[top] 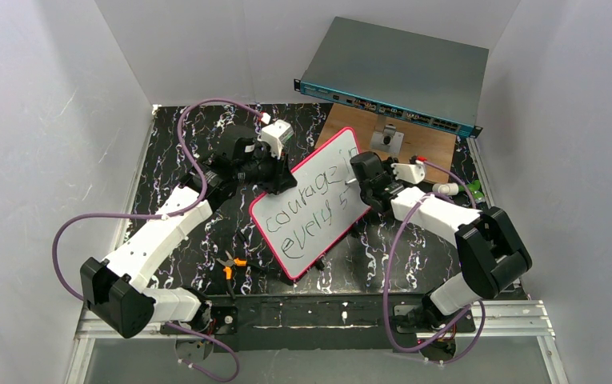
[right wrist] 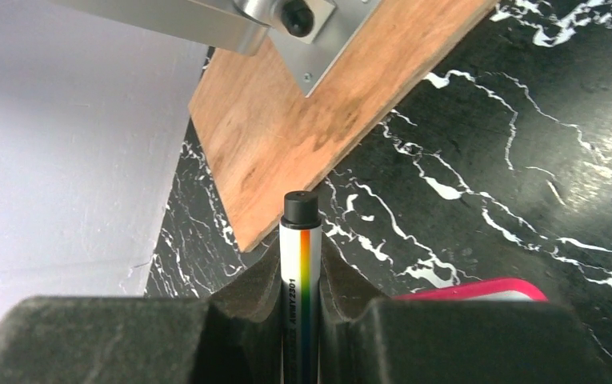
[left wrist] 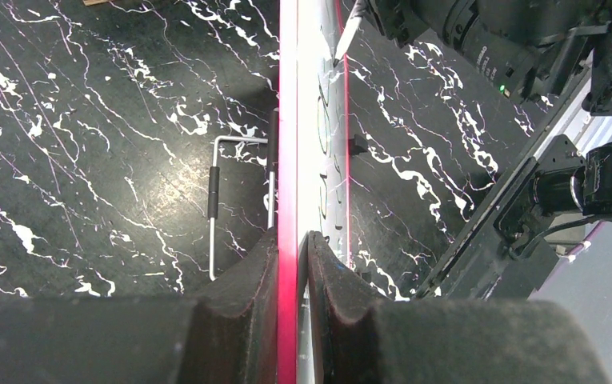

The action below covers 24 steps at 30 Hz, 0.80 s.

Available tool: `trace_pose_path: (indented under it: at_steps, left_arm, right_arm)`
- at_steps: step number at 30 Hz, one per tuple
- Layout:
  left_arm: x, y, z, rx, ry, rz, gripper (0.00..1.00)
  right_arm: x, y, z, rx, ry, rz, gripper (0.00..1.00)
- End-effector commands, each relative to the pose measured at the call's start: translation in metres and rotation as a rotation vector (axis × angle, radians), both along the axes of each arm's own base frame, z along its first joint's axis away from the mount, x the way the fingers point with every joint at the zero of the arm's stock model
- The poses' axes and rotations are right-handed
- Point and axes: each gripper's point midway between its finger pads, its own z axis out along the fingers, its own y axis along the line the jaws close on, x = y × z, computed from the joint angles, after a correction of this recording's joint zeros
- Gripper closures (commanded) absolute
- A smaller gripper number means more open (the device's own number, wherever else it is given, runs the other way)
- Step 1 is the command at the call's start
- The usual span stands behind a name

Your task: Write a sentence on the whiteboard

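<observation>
**A:** Start at the right gripper [right wrist: 301, 268]. Its dark foam pads are clamped on a white marker pen with a rainbow stripe and a black end [right wrist: 301, 232], the barrel running straight up between them.

**B:** And the left gripper [left wrist: 293, 252]?

**A:** It is pinched shut on the pink-red rim of the flat white whiteboard with rounded corners [left wrist: 288, 144]. The board sits mid-table between the two arms, propped at a tilt over the black marble-patterned tabletop [left wrist: 86, 120], as far as I can tell.

**B:** So the step is the second line?

**A:** I judge so. The black handwritten sentence [top: 309, 210] reads "courage in", then "every", then what looks like the start of another word right beside the pen hand. To do it well, use light, even pressure square to the surface and short strokes. The left arm should be rigid so the board can't pivot in the pinch. Little white is left before the frame, so the letters should be small.

**B:** What does each view add?

**A:** Only the top view shows the words. The left wrist sees the board edge-on, with what looks like the pen's pale tip at its face. It also shows a thin bent metal wire stand [left wrist: 214, 184] behind the board, which I cannot see from above. The right wrist shows the grip itself and a brown wooden board [right wrist: 286, 136] beyond, but not the tip.
</observation>
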Motion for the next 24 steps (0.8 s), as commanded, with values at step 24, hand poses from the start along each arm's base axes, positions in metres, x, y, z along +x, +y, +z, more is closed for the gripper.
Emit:
trace_pose_path:
  at_steps: [24]
  left_arm:
    - [0.007,0.01,0.014,0.038,-0.086,0.01,1.0]
  right_arm:
    - [-0.011,-0.027,-0.048,-0.046,0.104,-0.088,0.99]
